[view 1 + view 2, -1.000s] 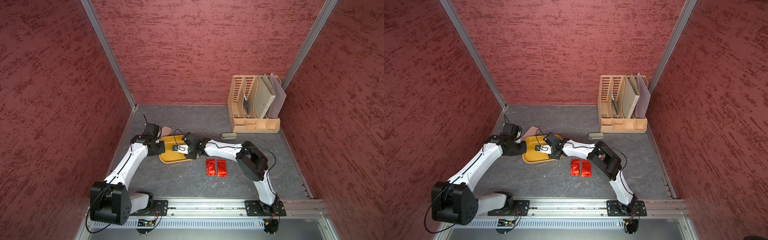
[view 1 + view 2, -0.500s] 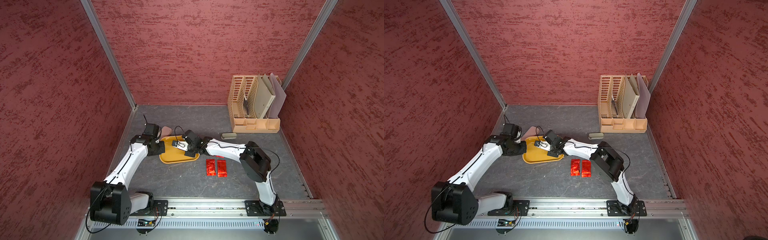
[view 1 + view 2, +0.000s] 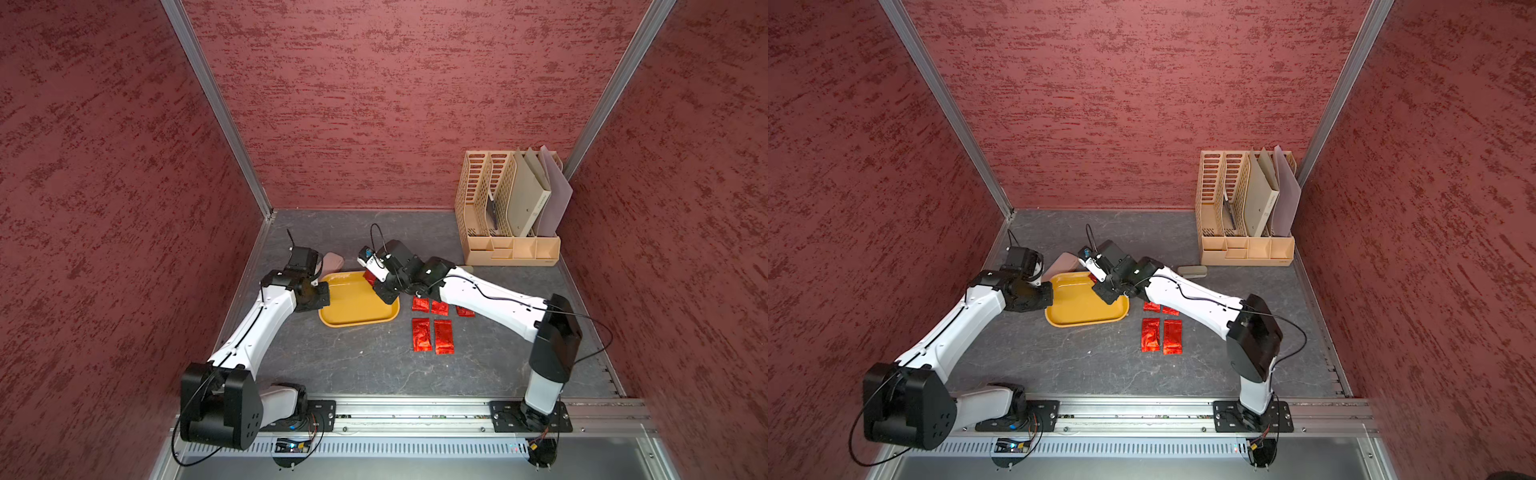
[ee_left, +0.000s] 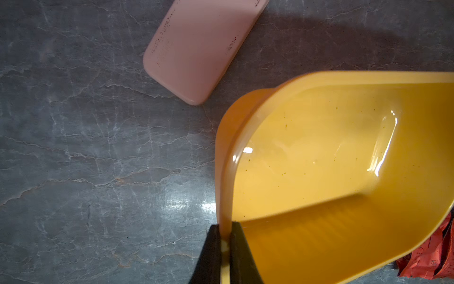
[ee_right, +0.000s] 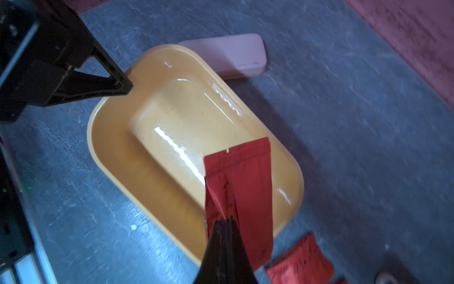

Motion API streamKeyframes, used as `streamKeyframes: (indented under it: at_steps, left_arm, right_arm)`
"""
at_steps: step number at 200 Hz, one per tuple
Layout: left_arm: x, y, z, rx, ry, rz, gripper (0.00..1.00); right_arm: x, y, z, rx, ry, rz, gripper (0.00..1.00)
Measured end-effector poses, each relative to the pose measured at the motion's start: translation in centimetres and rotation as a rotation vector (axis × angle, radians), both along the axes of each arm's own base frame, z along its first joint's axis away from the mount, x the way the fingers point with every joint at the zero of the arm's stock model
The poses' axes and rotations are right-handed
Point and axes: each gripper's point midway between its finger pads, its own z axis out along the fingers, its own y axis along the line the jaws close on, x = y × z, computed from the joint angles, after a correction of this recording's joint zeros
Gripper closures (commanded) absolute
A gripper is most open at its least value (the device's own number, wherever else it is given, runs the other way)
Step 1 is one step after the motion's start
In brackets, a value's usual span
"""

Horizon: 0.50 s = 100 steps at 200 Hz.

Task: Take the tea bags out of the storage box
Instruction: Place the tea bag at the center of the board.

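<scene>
1. Over the right end of the shallow mustard-yellow plastic storage box [image 5: 110,137], the right gripper [image 5: 224,221] is clamped on one end of a flat red crinkled-foil tea bag [image 5: 245,177], which hangs clear of the box floor
2. The left gripper [image 4: 224,231] is pinched tight on the box's rim at its left end, and the box sits on the dark grey stone-patterned tabletop [image 3: 357,365]
3. Five more red foil tea bags [image 3: 421,335] lie on the tabletop just right of the box; the box looks empty in both wrist views, so the held one is probably the last
4. The grip is only on the bag's edge, and slick foil could slide free in transit and drop back into the box
5. A careless set-down could land it on the nearest bags, which lie just beside the box wall, or scatter them
6. A tug from the left gripper could shove the box into those bags or into the pale pink flat rounded case [image 4: 201,49] beside it
7. Small dark print shows on the pink case and on the bags, and faint lettering on a folder in the tall beige perforated file organiser [image 3: 482,195]; none is legible, and no brand can be made out
</scene>
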Motion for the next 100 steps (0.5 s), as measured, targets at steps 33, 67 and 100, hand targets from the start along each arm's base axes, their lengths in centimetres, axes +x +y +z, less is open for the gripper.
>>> streamKeyframes:
  at_steps: [33,67,100]
  left_arm:
    - [0.0,0.0,0.0,0.000,0.000,0.000,1.00]
    - [0.0,0.0,0.0,0.000,0.000,0.001,1.00]
    - [0.0,0.0,0.0,-0.001,0.000,0.002,1.00]
  right_arm:
    - [-2.3,-7.0,0.8,-0.059,0.091,-0.261,1.00]
    - [-7.0,-15.3,-3.0,-0.208,0.232,-0.504,1.00]
    - [-10.7,-21.1,-6.9,-0.355,0.318,-0.664,1.00]
